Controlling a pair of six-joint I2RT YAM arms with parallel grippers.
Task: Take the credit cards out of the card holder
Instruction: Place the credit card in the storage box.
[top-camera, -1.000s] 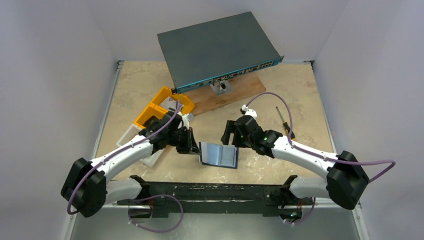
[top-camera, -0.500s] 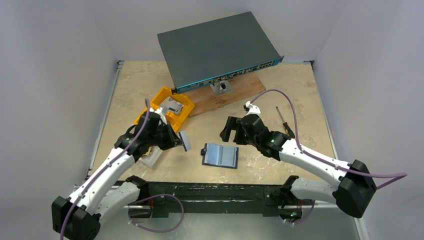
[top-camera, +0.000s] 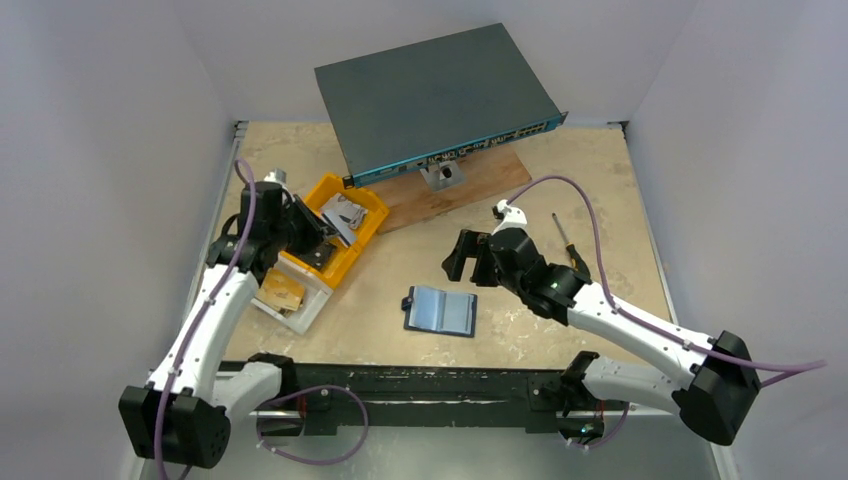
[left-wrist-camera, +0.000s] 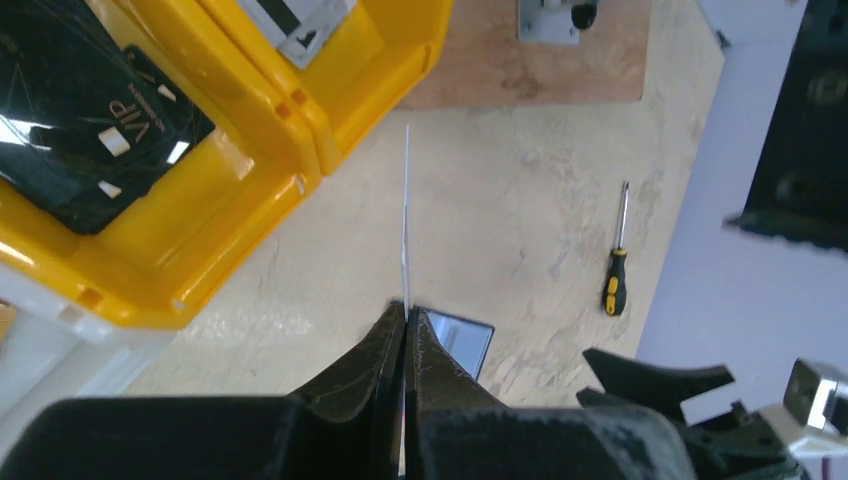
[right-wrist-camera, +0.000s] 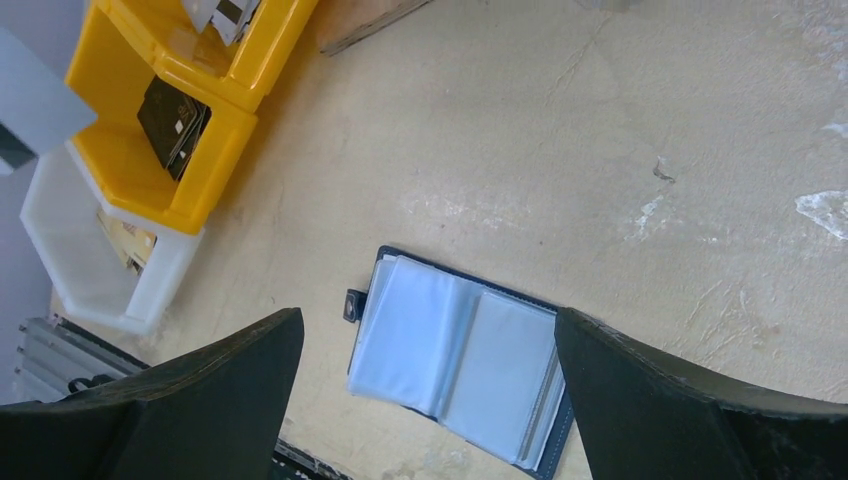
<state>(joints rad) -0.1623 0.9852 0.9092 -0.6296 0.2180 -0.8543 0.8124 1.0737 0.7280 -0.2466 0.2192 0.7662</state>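
Over the yellow bins (top-camera: 368, 207) at the left side of the counter (top-camera: 600, 200) the left tool (left-wrist-camera: 406, 310) now hangs, and its jaws are pressed together on one thin credit card (left-wrist-camera: 406, 220), which the wrist view shows edge-on as a pale line standing out of the fingertips. One second ago this tool was at the left edge of the card holder (top-camera: 440, 311), which was then tilted up from the counter; half a second ago it was already carrying the card away to the left. So one card has just come out, and the arm has swung it well apart from the holder. The holder itself now lies flat and open in the middle of the counter, the pale clear sleeves (right-wrist-camera: 455, 350) facing up, and nothing touches it. The right tool (right-wrist-camera: 425, 325) has finished opening to its full width and hovers above the holder, holding nothing. I judge that the next step is to drop the card into a bin. Whether more cards remain in the sleeves I cannot tell.
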